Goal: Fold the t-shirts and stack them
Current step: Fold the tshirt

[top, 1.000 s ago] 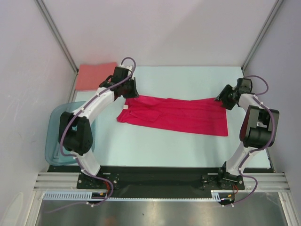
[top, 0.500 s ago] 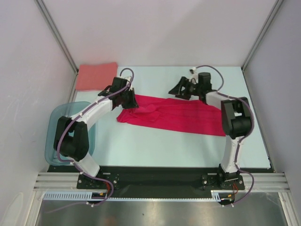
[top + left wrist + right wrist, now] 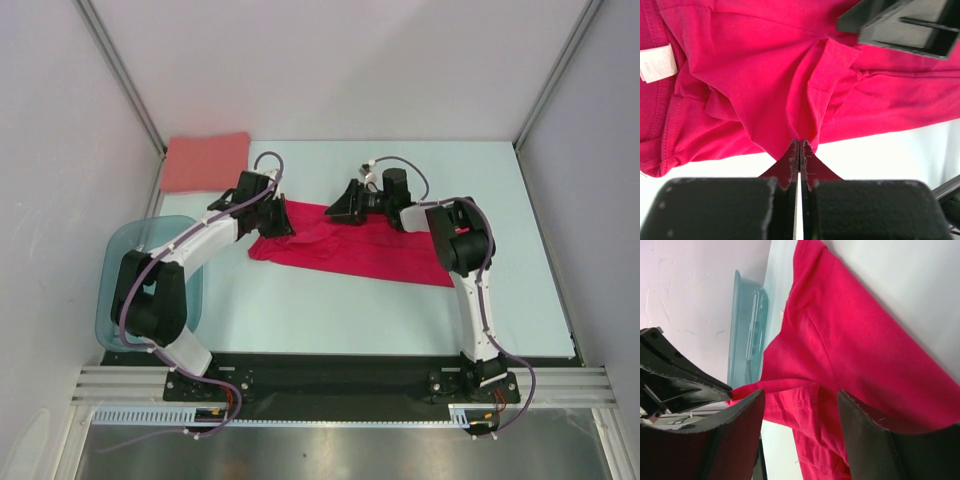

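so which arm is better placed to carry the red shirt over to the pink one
Left, probably. The left pincer is shut on a fold of the red t-shirt, and the pink t-shirt lies on that side. The right pincer stands open, gripping nothing.

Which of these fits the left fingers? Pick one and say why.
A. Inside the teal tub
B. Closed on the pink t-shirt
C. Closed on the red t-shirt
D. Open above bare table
C: in the left wrist view the left fingers are pressed together on a bunched edge of the red t-shirt. The pink t-shirt lies apart at the table's far left corner.
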You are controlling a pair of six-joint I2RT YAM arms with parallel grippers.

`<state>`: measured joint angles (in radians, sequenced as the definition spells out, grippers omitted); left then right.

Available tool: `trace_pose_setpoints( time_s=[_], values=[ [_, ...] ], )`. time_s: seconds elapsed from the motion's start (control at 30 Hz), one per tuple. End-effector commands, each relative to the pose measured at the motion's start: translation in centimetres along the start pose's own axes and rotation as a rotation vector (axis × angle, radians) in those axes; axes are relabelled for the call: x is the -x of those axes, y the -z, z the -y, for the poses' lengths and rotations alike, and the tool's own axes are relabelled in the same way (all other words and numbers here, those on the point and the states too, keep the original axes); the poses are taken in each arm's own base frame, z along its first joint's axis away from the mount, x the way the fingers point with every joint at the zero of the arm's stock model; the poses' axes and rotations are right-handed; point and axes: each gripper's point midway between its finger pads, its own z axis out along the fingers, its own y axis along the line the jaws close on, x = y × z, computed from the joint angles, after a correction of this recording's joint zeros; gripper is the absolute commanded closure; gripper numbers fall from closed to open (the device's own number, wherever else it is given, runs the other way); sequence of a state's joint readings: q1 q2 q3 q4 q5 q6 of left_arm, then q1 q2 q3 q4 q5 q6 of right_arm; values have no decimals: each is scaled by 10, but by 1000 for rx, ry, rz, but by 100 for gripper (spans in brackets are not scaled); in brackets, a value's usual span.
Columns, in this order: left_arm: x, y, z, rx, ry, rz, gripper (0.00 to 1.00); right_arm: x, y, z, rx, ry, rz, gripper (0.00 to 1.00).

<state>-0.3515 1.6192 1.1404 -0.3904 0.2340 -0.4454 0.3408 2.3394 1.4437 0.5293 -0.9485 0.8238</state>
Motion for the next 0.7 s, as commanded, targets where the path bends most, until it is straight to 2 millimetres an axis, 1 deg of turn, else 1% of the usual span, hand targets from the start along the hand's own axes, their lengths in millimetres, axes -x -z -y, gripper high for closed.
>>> trace_pose_setpoints(
  time_s=[0.0, 0.07, 0.17, 0.2, 0.27, 0.3, 0.37, 0.47, 0.5, 0.57, 0.6, 0.63, 0.67],
  values=[
    [10, 15, 15, -56, -5, 56, 100, 2, -12, -23, 85, 68, -32, 35],
    [10, 16, 15, -58, -5, 59, 100, -6, -17, -18, 79, 74, -52, 35],
    [12, 17, 15, -61, -8, 64, 100, -16, -25, -20, 84, 92, -82, 38],
    [12, 18, 16, -62, -8, 64, 100, -18, -28, -18, 76, 91, -94, 42],
    [13, 18, 16, -61, -12, 68, 100, -24, -32, -14, 63, 116, -114, 45],
    [14, 18, 16, -60, -12, 68, 100, -26, -31, -13, 51, 109, -123, 50],
    [14, 18, 15, -54, -13, 71, 100, -28, -31, -13, 45, 128, -121, 53],
    [14, 18, 15, -53, -15, 70, 100, -30, -30, -12, 21, 139, -139, 61],
    [13, 17, 14, -52, -10, 66, 100, -32, -29, -13, 15, 151, -151, 67],
    [12, 17, 13, -50, -10, 66, 100, -33, -27, -13, -6, 153, -150, 77],
    [12, 17, 13, -47, -10, 66, 100, -33, -25, -12, -16, 155, -150, 83],
    [11, 17, 12, -45, -8, 64, 100, -28, -22, -19, -21, 169, -132, 84],
    [11, 17, 11, -41, -5, 64, 100, -29, -20, -20, -30, 166, -128, 86]
  ],
)
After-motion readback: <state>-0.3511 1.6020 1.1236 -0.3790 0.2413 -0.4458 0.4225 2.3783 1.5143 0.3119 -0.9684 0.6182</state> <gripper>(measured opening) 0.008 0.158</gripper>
